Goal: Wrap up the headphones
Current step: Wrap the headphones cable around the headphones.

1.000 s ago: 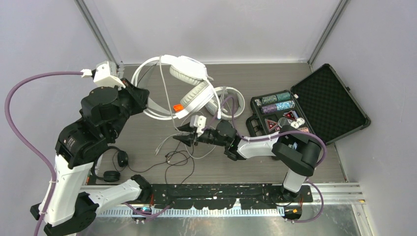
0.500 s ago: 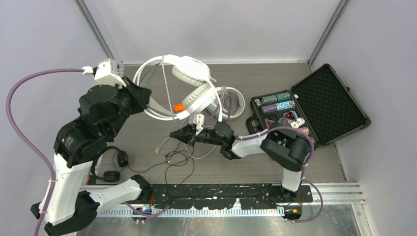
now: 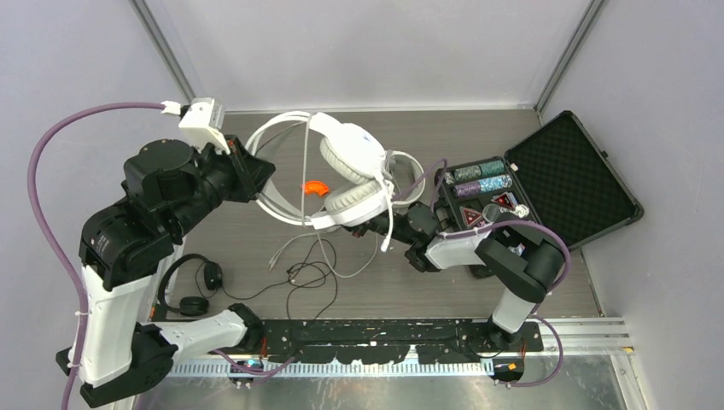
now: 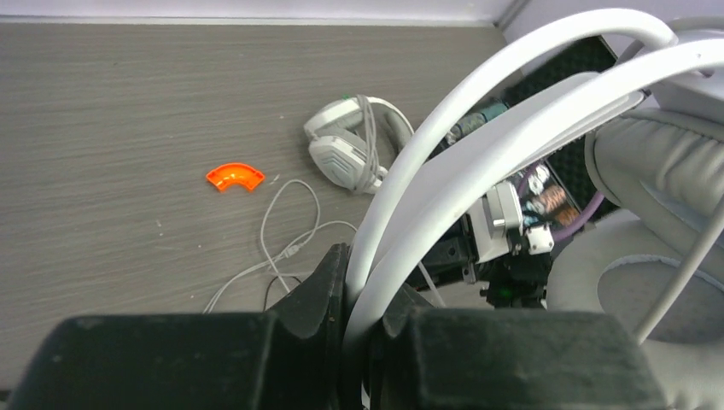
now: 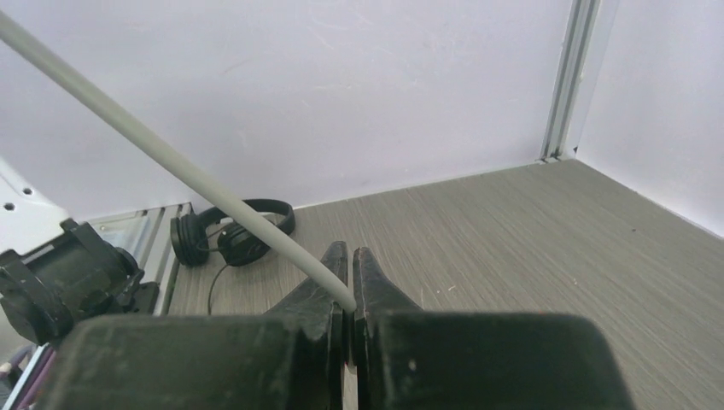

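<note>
My left gripper is shut on the headband of a white over-ear headset and holds it above the table. In the left wrist view my gripper pinches the double band. My right gripper sits low under the hanging cups, mostly hidden by them. In the right wrist view it is shut on the thin white cord. A second white headset lies on the table. A small black pair lies at the front left.
Loose white and black cords trail across the table's middle. A small orange piece lies under the lifted headset. An open black foam-lined case with chips stands at the right. Walls close in the back and the sides.
My left gripper has carried the white headset to the right. My right gripper has drawn back to the right with the cord and now sits under the cups.
</note>
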Controlling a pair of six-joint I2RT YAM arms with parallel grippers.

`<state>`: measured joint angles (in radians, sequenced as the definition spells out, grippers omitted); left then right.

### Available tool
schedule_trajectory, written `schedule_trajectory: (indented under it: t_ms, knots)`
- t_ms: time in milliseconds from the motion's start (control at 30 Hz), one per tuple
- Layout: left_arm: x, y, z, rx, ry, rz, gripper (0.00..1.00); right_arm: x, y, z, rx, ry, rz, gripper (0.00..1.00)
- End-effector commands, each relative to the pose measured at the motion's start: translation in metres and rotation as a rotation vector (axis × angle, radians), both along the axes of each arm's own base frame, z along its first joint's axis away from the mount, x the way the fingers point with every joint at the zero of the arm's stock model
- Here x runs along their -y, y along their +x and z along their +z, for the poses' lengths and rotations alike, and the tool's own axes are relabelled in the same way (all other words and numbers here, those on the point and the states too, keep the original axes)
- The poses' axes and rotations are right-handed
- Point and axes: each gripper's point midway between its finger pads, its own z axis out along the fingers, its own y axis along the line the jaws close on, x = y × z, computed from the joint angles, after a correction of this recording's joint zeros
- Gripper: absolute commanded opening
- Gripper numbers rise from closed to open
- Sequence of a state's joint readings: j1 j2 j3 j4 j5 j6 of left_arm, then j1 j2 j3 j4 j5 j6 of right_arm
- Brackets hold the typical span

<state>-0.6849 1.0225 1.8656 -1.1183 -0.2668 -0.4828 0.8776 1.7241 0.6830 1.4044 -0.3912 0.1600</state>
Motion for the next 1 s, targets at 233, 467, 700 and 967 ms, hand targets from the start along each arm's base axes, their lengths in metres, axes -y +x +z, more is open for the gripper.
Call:
schedule_trajectory:
  t_ms: [233, 467, 700, 967]
  knots:
    - [0.006, -0.025, 0.03, 0.047, -0.126, -0.096, 0.0, 0.037, 0.014, 0.033, 0.018, 0.075, -0.083, 0.0]
    - [-0.042, -0.022, 0.065, 0.232, -0.33, 0.145, 0.0, 0.034, 0.015, 0.03, -0.001, 0.08, -0.07, 0.01]
    - [-0.028, -0.023, 0.083, 0.282, -0.387, 0.076, 0.0, 0.029, 0.015, 0.023, -0.026, 0.072, -0.047, 0.01]
    - [0.03, -0.031, 0.045, 0.099, -0.248, -0.205, 0.0, 0.028, 0.014, 0.035, -0.019, 0.081, -0.039, 0.0]
